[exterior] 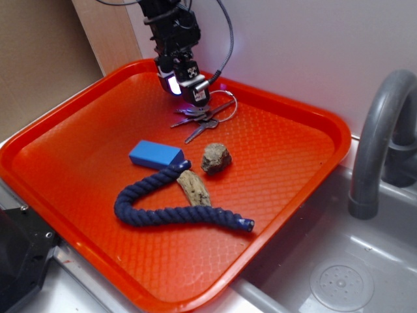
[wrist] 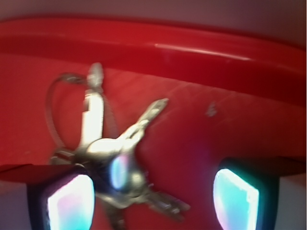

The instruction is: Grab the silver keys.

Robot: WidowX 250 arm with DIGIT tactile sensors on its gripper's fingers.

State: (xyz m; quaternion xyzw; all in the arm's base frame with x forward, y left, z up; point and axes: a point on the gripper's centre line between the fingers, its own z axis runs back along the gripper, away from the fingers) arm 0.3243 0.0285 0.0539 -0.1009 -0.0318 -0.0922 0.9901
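The silver keys (exterior: 201,118) lie fanned out on their wire ring near the far rim of the orange tray (exterior: 78,169). My gripper (exterior: 187,89) hangs low right over their far-left end. In the wrist view the keys (wrist: 115,158) fill the left half, blurred, with the ring looping up to the left. My gripper (wrist: 153,201) is open, its two glowing pads wide apart. The left pad (wrist: 71,205) sits beside the bunch, while the right pad (wrist: 235,199) stands well apart over bare tray. Nothing is held.
On the tray nearer the front lie a blue block (exterior: 156,155), a brown rock (exterior: 215,158), a piece of wood (exterior: 194,189) and a curved blue rope (exterior: 176,212). A grey faucet (exterior: 384,130) and sink (exterior: 339,280) are to the right. The tray's far rim (wrist: 192,48) rises just behind the keys.
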